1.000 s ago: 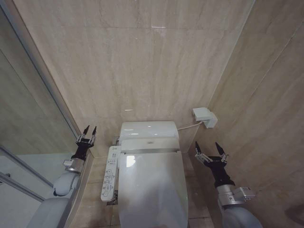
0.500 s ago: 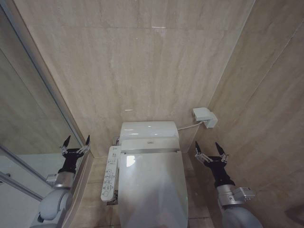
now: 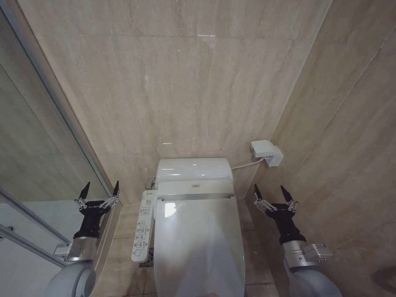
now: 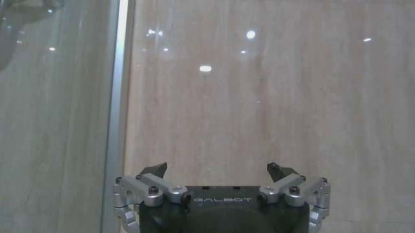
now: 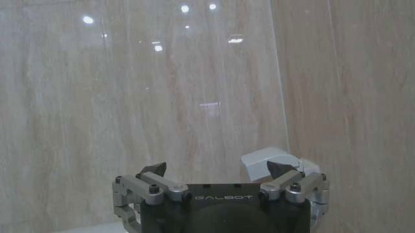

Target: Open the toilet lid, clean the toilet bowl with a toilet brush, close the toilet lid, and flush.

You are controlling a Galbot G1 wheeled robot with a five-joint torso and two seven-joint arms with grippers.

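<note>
The toilet lid (image 3: 198,247) is a glossy white oval lying down flat over the toilet bowl, which is hidden beneath it; the white tank part (image 3: 193,170) sits behind it against the wall. My left gripper (image 3: 99,190) stands open to the left of the toilet, beside the glass partition, fingers pointing up, holding nothing. My right gripper (image 3: 273,195) stands open to the right of the toilet, near the side wall, also holding nothing. In the wrist views the left gripper (image 4: 219,170) and right gripper (image 5: 217,168) face beige wall. The toilet brush is out of view.
A long white button panel (image 3: 142,234) runs along the toilet's left side. A white wall box (image 3: 266,152) with a cable sits at the back right, also the box (image 5: 267,159). A glass partition (image 3: 37,154) bounds the left; beige tiled walls close in behind and right.
My left gripper has swung back and leftward toward the glass partition, and its fingers have spread from nearly together to wide open. The right arm has not moved.
</note>
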